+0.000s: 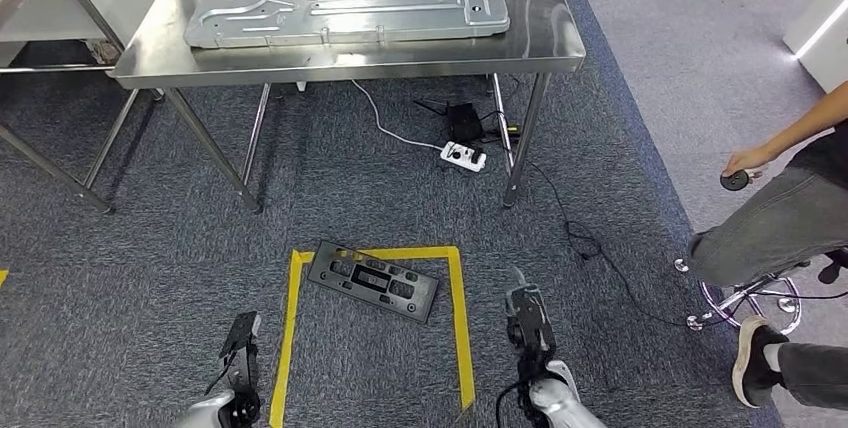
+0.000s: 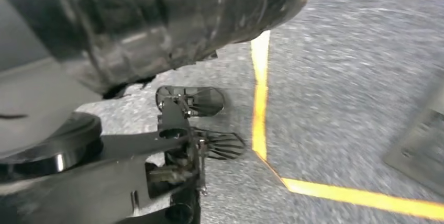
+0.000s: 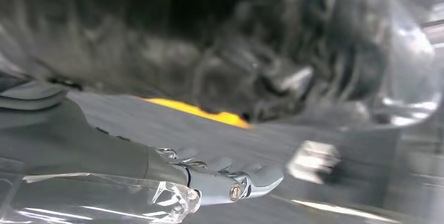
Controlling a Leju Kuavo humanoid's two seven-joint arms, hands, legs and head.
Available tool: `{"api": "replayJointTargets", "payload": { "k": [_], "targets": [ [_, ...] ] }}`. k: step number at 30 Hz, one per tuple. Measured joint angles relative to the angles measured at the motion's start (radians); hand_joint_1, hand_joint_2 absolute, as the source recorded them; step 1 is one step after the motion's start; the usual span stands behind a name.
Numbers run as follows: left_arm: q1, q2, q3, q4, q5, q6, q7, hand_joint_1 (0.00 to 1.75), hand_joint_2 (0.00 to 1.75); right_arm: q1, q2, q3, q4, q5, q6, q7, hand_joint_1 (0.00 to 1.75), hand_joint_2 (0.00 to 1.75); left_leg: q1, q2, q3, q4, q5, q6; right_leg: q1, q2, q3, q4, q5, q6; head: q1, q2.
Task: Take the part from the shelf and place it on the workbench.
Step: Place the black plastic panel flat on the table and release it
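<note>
We see our left hand [image 1: 241, 340] and right hand [image 1: 527, 319] hanging low over the carpet, both released and holding nothing. Between them the black part [image 1: 373, 280] lies flat on the floor, across the yellow tape outline [image 1: 459, 298]. Ahead, the steel counter [image 1: 545, 43] carries a grey metal panel [image 1: 345, 3]. No writing is readable.
</note>
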Motion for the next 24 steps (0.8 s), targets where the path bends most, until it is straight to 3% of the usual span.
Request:
{"api": "replayJointTargets", "payload": {
  "k": [2, 3, 4, 6, 7, 8, 11, 12, 13, 14, 16, 18, 21, 23, 24],
  "targets": [
    [-0.002, 0.001, 0.010, 0.000, 0.007, 0.006, 0.004, 0.00, 0.00, 0.030, 0.001, -0.045, 0.087, -0.054, 0.006, 0.070, 0.00, 0.00, -0.014, 0.000, 0.123, -0.160, -0.027, 0.015, 0.000, -0.005, -0.011, 0.000, 0.015, 0.008, 0.000, 0.000],
    [-0.004, 0.002, 0.014, 0.000, 0.009, 0.011, 0.010, 0.00, 0.00, 0.044, 0.001, -0.066, 0.127, -0.065, 0.010, 0.113, 0.00, 0.00, -0.019, 0.000, 0.158, -0.211, -0.046, 0.019, -0.001, -0.009, -0.011, 0.000, 0.022, 0.013, 0.000, 0.000],
    [-0.006, 0.002, 0.017, 0.000, 0.009, 0.016, 0.017, 0.00, 0.00, 0.056, 0.001, -0.081, 0.162, -0.064, 0.017, 0.160, 0.00, 0.00, -0.022, 0.000, 0.167, -0.233, -0.052, 0.021, -0.002, -0.011, -0.010, -0.002, 0.028, 0.018, 0.000, 0.000],
    [-0.005, 0.001, 0.022, 0.000, 0.010, 0.025, 0.035, 0.00, 0.00, 0.077, 0.003, -0.093, 0.221, -0.045, 0.043, 0.254, 0.00, 0.00, -0.021, 0.001, 0.167, -0.242, -0.037, 0.026, -0.005, -0.011, -0.011, -0.001, 0.035, 0.028, -0.001, 0.000],
    [-0.003, 0.000, 0.025, 0.000, 0.011, 0.027, 0.042, 0.00, 0.00, 0.088, 0.004, -0.094, 0.247, -0.031, 0.058, 0.292, 0.00, 0.00, -0.018, 0.003, 0.166, -0.247, -0.028, 0.029, -0.005, -0.007, -0.018, 0.013, 0.022, 0.033, 0.000, 0.000],
    [-0.003, -0.002, 0.029, 0.000, 0.012, 0.030, 0.046, 0.00, 0.00, 0.098, 0.005, -0.095, 0.272, -0.019, 0.072, 0.319, 0.00, 0.00, -0.015, 0.005, 0.163, -0.251, -0.017, 0.032, -0.006, -0.003, -0.033, 0.048, -0.007, 0.039, 0.001, 0.000],
    [-0.004, -0.008, 0.035, 0.000, 0.011, 0.041, 0.052, 0.00, 0.00, 0.114, 0.016, -0.096, 0.334, 0.012, 0.117, 0.359, 0.00, 0.00, -0.014, 0.006, 0.136, -0.245, 0.002, 0.037, -0.013, 0.003, -0.098, 0.226, -0.121, 0.052, 0.006, 0.000],
    [-0.004, -0.010, 0.035, 0.000, 0.008, 0.046, 0.056, 0.00, 0.00, 0.115, 0.021, -0.095, 0.348, 0.025, 0.136, 0.365, 0.00, 0.00, -0.013, 0.003, 0.126, -0.240, 0.007, 0.035, -0.016, 0.003, -0.102, 0.258, -0.134, 0.056, 0.006, 0.000],
    [-0.004, -0.014, 0.035, 0.000, 0.003, 0.050, 0.061, 0.00, 0.00, 0.114, 0.025, -0.093, 0.359, 0.040, 0.159, 0.371, 0.00, 0.00, -0.011, -0.001, 0.115, -0.233, 0.010, 0.033, -0.020, 0.003, -0.087, 0.253, -0.130, 0.060, 0.006, 0.000],
    [-0.005, -0.018, 0.035, 0.000, -0.002, 0.054, 0.068, 0.00, 0.00, 0.111, 0.028, -0.090, 0.368, 0.056, 0.180, 0.377, 0.00, 0.00, -0.008, -0.005, 0.105, -0.224, 0.011, 0.030, -0.024, 0.004, -0.053, 0.214, -0.113, 0.064, 0.006, 0.000],
    [-0.009, -0.027, 0.035, 0.000, -0.010, 0.058, 0.078, 0.00, 0.00, 0.098, 0.035, -0.077, 0.382, 0.093, 0.220, 0.388, 0.00, 0.00, -0.003, -0.014, 0.083, -0.199, 0.009, 0.019, -0.032, 0.023, 0.027, 0.096, -0.083, 0.070, 0.007, 0.000],
    [-0.017, -0.035, 0.035, 0.000, -0.014, 0.066, 0.081, 0.00, 0.00, 0.079, 0.043, -0.056, 0.393, 0.143, 0.256, 0.401, 0.00, 0.00, -0.003, -0.023, 0.064, -0.177, 0.006, 0.006, -0.032, 0.036, 0.056, 0.041, -0.077, 0.061, 0.004, 0.000],
    [-0.029, -0.050, 0.035, 0.000, -0.017, 0.092, 0.089, 0.00, 0.00, 0.054, 0.051, -0.008, 0.408, 0.248, 0.310, 0.427, 0.00, 0.00, 0.002, -0.032, 0.052, -0.169, 0.009, -0.008, -0.026, 0.021, 0.050, 0.042, -0.070, 0.037, 0.000, 0.000],
    [-0.035, -0.061, 0.035, 0.000, -0.016, 0.112, 0.095, 0.00, 0.00, 0.038, 0.058, 0.029, 0.413, 0.313, 0.345, 0.439, 0.00, 0.00, 0.005, -0.027, 0.031, -0.128, -0.018, -0.016, -0.027, 0.009, 0.050, 0.036, -0.064, 0.024, -0.003, 0.000],
    [-0.038, -0.067, 0.035, 0.000, -0.016, 0.122, 0.097, 0.00, 0.00, 0.029, 0.061, 0.051, 0.415, 0.345, 0.364, 0.443, 0.00, 0.00, 0.007, -0.023, 0.008, -0.079, -0.046, -0.020, -0.027, 0.004, 0.049, 0.034, -0.061, 0.019, -0.005, 0.000]
  ]
}}
